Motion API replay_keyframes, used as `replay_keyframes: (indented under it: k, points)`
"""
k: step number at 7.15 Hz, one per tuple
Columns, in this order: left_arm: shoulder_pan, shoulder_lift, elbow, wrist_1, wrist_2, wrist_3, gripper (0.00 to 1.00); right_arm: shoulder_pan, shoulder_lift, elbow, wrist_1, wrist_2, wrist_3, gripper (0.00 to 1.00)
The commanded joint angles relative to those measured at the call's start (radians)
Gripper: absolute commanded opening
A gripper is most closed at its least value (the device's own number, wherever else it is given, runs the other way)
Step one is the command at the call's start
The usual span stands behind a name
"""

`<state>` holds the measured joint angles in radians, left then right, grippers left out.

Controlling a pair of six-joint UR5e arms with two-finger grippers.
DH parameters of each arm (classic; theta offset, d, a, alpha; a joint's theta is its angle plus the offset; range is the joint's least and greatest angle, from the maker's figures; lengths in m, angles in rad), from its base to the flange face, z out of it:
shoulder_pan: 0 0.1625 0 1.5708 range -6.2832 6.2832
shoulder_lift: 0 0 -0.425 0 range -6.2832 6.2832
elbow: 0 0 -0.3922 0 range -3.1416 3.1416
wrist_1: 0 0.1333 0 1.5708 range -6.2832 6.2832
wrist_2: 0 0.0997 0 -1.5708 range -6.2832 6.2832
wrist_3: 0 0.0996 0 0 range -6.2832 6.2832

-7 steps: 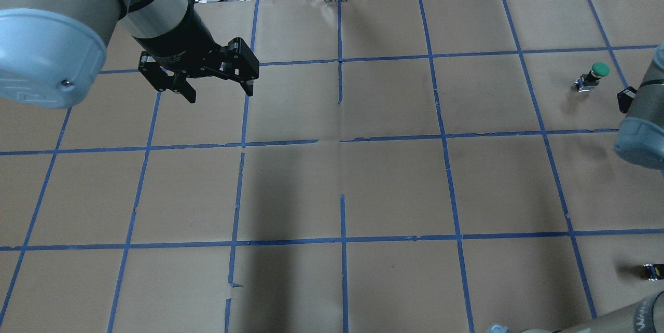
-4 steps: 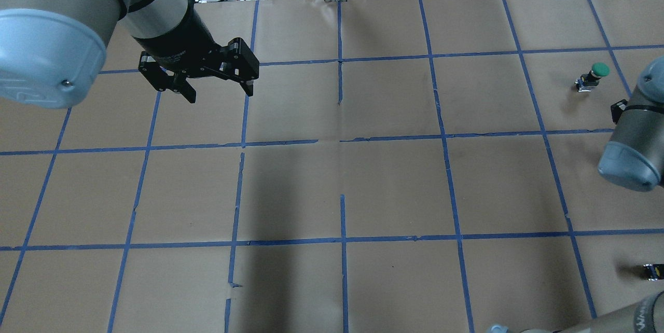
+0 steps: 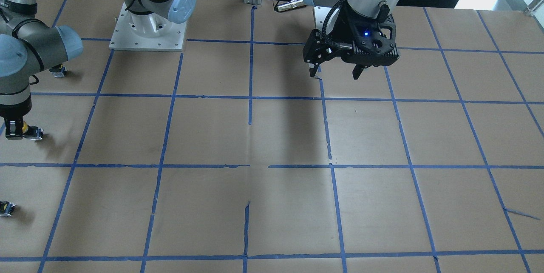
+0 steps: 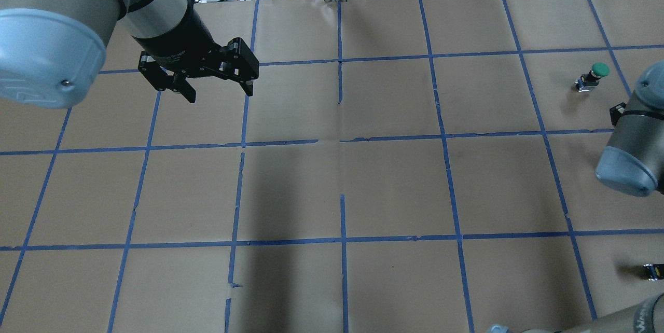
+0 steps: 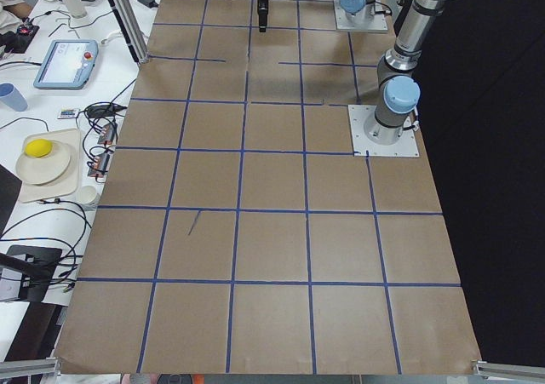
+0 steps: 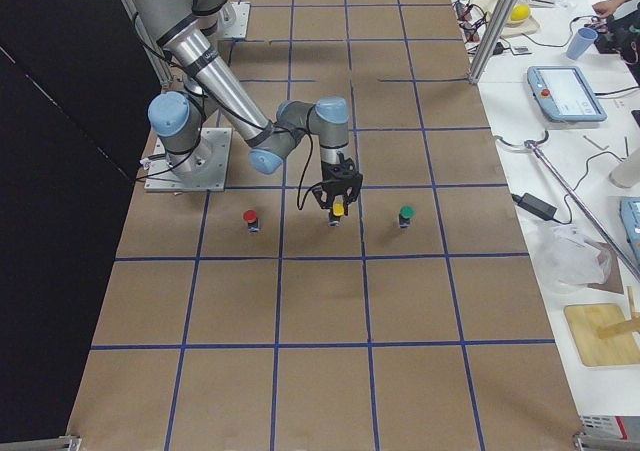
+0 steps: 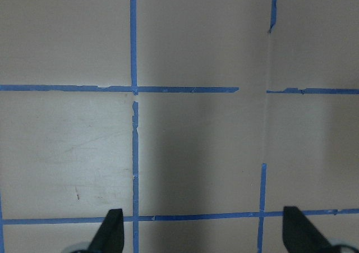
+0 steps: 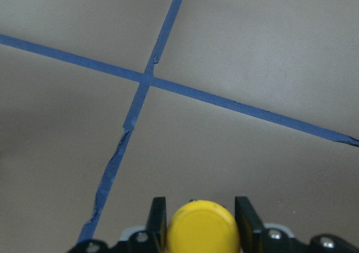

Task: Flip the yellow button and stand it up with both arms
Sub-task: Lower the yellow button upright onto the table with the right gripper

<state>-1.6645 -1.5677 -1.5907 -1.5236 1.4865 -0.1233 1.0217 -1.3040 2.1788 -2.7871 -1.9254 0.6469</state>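
The yellow button (image 8: 202, 229) has a round yellow cap and sits between the two fingers of my right gripper (image 8: 201, 222), which is shut on the cap. In the front-facing view the right gripper (image 3: 14, 130) is low at the table's left edge, and the button (image 3: 26, 128) is in it with its grey body sticking out sideways. The exterior right view shows the same grasp (image 6: 338, 209). My left gripper (image 3: 335, 73) is open and empty, hovering above the paper, also in the overhead view (image 4: 220, 93). The button is hidden in the overhead view.
A green-capped button (image 4: 594, 74) stands beyond the right arm, and a red-capped one (image 6: 251, 218) stands on the robot's side of it. A small dark block with a yellow spot (image 4: 652, 271) lies at the right edge. Brown paper with a blue tape grid covers the table (image 4: 394, 182).
The right arm's elbow has swung further into the overhead view, leftward and down. The left arm and its open gripper have not moved.
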Motion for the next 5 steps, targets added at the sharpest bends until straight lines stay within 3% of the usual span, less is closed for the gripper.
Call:
replay_keyframes:
  k: [1,3,4,5]
  points:
    - [0.000,0.000,0.002,-0.001,0.000,-0.001,1.00,0.001,0.002,-0.001,0.000,-0.020,-0.007,0.74]
    - [0.000,-0.002,0.005,-0.001,0.000,-0.004,1.00,0.000,-0.007,-0.008,-0.002,-0.020,-0.047,0.98]
    - [0.002,-0.002,0.008,-0.003,0.000,-0.004,1.00,0.001,-0.017,-0.034,0.003,-0.015,-0.093,1.00]
    - [0.003,-0.003,0.009,-0.003,0.001,-0.004,1.00,0.001,-0.027,-0.077,0.086,-0.014,-0.117,1.00]
